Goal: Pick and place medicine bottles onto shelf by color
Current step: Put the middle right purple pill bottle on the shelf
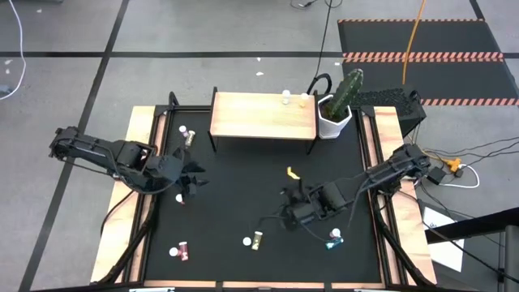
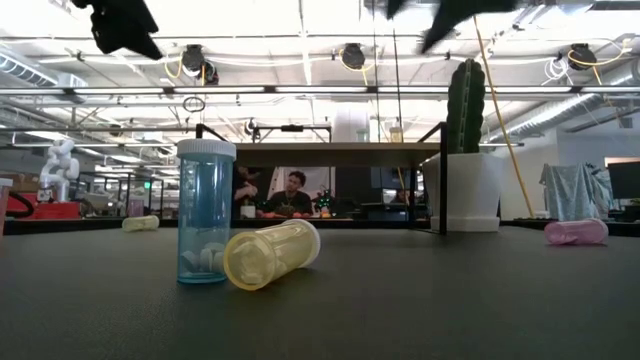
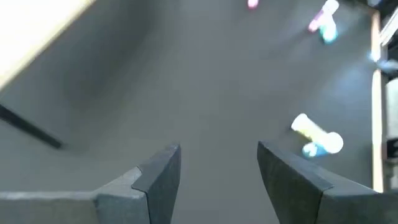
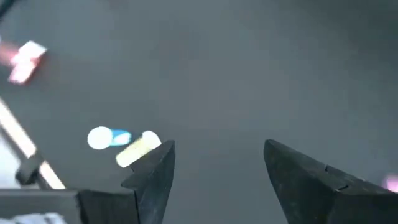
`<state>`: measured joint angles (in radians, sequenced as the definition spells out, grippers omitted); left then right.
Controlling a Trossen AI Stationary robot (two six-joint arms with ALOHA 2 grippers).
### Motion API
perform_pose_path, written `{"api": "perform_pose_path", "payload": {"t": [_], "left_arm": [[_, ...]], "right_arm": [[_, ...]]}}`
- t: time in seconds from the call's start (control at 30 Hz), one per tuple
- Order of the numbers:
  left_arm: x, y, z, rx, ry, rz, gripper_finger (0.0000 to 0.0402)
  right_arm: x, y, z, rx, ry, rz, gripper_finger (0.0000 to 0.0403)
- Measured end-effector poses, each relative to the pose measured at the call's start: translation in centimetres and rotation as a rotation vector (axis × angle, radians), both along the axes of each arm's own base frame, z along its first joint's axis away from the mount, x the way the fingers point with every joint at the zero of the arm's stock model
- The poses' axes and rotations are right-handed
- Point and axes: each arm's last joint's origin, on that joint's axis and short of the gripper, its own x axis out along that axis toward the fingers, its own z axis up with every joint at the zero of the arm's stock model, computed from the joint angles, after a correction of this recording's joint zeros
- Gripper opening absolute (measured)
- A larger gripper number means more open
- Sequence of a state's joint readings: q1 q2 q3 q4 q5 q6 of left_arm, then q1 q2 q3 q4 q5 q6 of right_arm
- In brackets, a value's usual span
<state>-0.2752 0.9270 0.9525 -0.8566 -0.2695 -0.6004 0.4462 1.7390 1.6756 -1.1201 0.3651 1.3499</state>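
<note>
While both tools gape empty, bottles dot the black mat [image 1: 243, 195]; people sit behind.

Illumination: overhead, even, fairly bright. Low view shows long white ceiling strip lights [image 2: 300, 20] as the source; they wash out to pure white glare. Black matte table mat [image 1: 243, 203] takes little reflection; shadows on it are soft and faint. Dark arm silhouettes at the top of the low view are backlit, detail lost. Near translucent teal upright bottle [image 2: 204, 212] and yellow lying bottle [image 2: 270, 254] are sharp; room behind is softer. Both wrist views are blurred beyond the fairly sharp grey wedge-shaped fingers [image 3: 155, 180]: small distant bottles out of focus, colours smeared.
</note>
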Motion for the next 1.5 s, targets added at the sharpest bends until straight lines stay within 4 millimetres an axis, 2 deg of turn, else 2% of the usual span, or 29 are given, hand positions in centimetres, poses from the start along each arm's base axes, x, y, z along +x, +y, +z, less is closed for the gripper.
{"api": "perform_pose_path", "payload": {"t": [0.2, 0.33, 0.4, 0.53, 0.63, 0.77, 0.87, 1.0, 1.07, 1.13, 1.27, 1.5], "left_arm": [[-1.0, -0.4, -0.7, -0.003, 0.102, 0.044, 0.0214], [-2.0, -0.9, -1.2, -0.015, 0.165, 0.112, 0.0214], [-2.5, -1.2, -1.3, -0.023, 0.184, 0.133, 0.0214], [-3.2, -2.0, -1.5, -0.014, 0.187, 0.161, 0.0214], [-3.7, -2.7, -1.5, -0.016, 0.174, 0.175, 0.0214], [-4.0, -3.3, -1.5, -0.011, 0.128, 0.199, 0.0214], [-4.1, -3.4, -1.4, 0.010, 0.091, 0.221, 0.0214], [-4.1, -3.4, -1.3, 0.031, 0.068, 0.237, 0.0214], [-4.1, -3.3, -1.3, 0.028, 0.063, 0.246, 0.0214], [-4.1, -3.4, -1.3, 0.017, 0.060, 0.256, 0.0214], [-4.1, -3.4, -1.3, -0.003, 0.061, 0.272, 0.0214], [-3.9, -3.0, -1.3, 0.014, 0.045, 0.303, 0.0214]], "right_arm": [[-3.6, 0.9, 0.4, 0.033, 0.103, -0.293, 0.0242], [-5.7, 0.5, 0.6, -0.015, 0.215, -0.469, 0.0242], [-6.1, -0.1, 0.0, -0.008, 0.242, -0.492, 0.0242], [-7.8, -2.8, -2.2, 0.031, 0.255, -0.613, 0.0242], [-10.3, -4.8, -4.6, 0.075, 0.268, -0.749, 0.0242], [-13.4, -7.3, -7.4, 0.208, 0.133, -0.883, 0.0242], [-15.1, -9.2, -10.4, 0.279, 0.069, -0.952, 0.0242], [-15.9, -10.9, -14.2, 0.392, -0.064, -1.021, 0.0242], [-15.8, -11.3, -15.3, 0.442, -0.143, -1.030, 0.0242], [-15.9, -11.5, -16.1, 0.457, -0.149, -1.040, 0.0242], [-16.3, -11.3, -16.5, 0.524, -0.057, -1.026, 0.0242], [-16.1, -11.3, -16.1, 0.469, -0.050, -0.918, 0.0241]]}}
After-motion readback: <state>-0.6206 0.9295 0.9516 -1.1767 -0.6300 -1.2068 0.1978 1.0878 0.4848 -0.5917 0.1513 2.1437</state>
